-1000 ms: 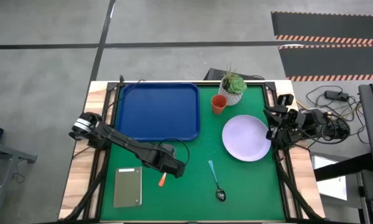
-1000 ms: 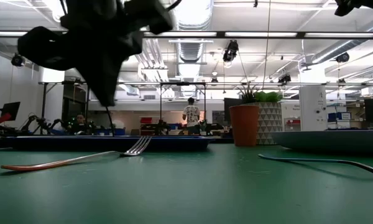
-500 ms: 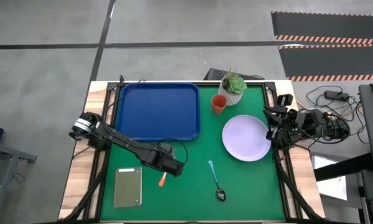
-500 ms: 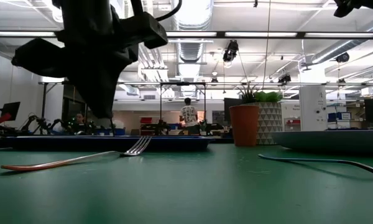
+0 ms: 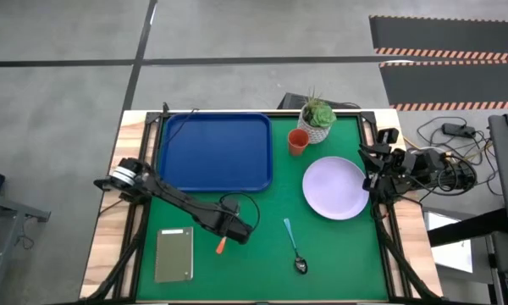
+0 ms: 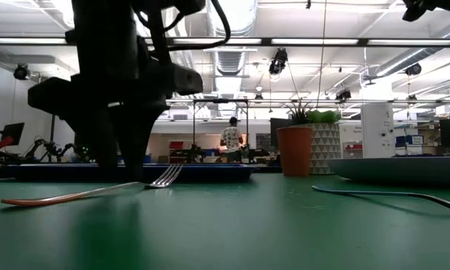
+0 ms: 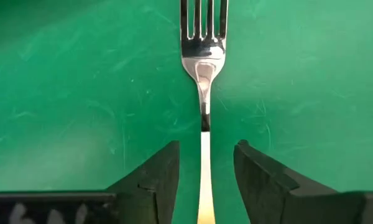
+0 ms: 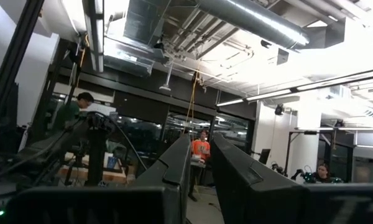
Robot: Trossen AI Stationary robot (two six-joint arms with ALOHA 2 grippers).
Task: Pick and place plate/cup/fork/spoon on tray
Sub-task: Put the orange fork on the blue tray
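Reaching for the fork [image 7: 203, 93], you are holding the left gripper [image 7: 204, 167] narrowly parted astride its shaft as it lies on the green surface [image 5: 262, 254] below the tray [image 5: 213, 152]. Next, you likely need to squeeze, then lift.

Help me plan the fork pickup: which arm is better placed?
Left. Its gripper is open astride the fork handle; the right gripper waits at the table's far right edge.
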